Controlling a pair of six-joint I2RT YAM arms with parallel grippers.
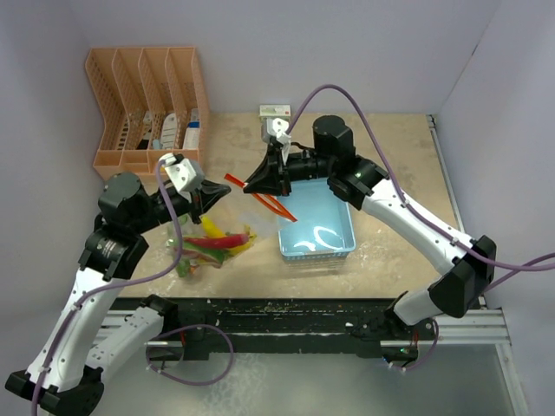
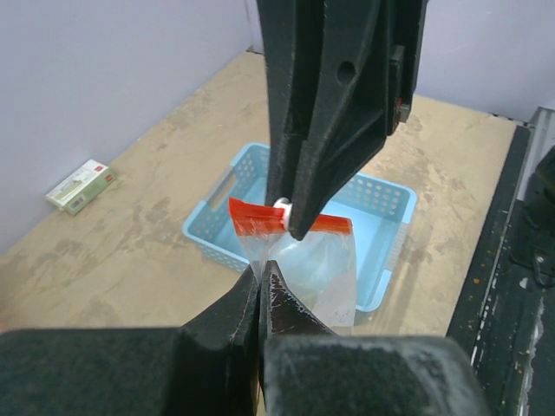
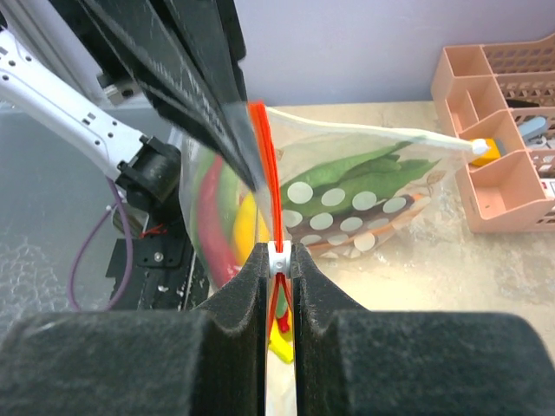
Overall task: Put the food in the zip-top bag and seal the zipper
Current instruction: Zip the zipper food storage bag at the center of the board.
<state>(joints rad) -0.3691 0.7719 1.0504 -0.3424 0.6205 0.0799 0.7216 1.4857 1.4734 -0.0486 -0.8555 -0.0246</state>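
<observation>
1. The left pincer point(image 2: 260, 270) is clenched on the clear edge of the bag point(image 2: 328, 270), just below the red zipper point(image 2: 334, 225).
2. The right pincer point(image 3: 277, 257) grasps the white slider point(image 3: 277, 252) between its fingertips.
3. The food point(image 3: 224, 217) sits inside the bag, just beyond the right pincer's tips.
4. A blue basket point(image 2: 386, 201) lies beyond the left pincer, behind the bag.

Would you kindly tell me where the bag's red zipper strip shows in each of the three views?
Top external: the red zipper strip slants at the left edge of the blue basket.
Left wrist: centre, lying across in front of the basket.
Right wrist: centre, edge-on, rising from the fingers.
Shared landmark: the right gripper, pinching it in every view.
</observation>
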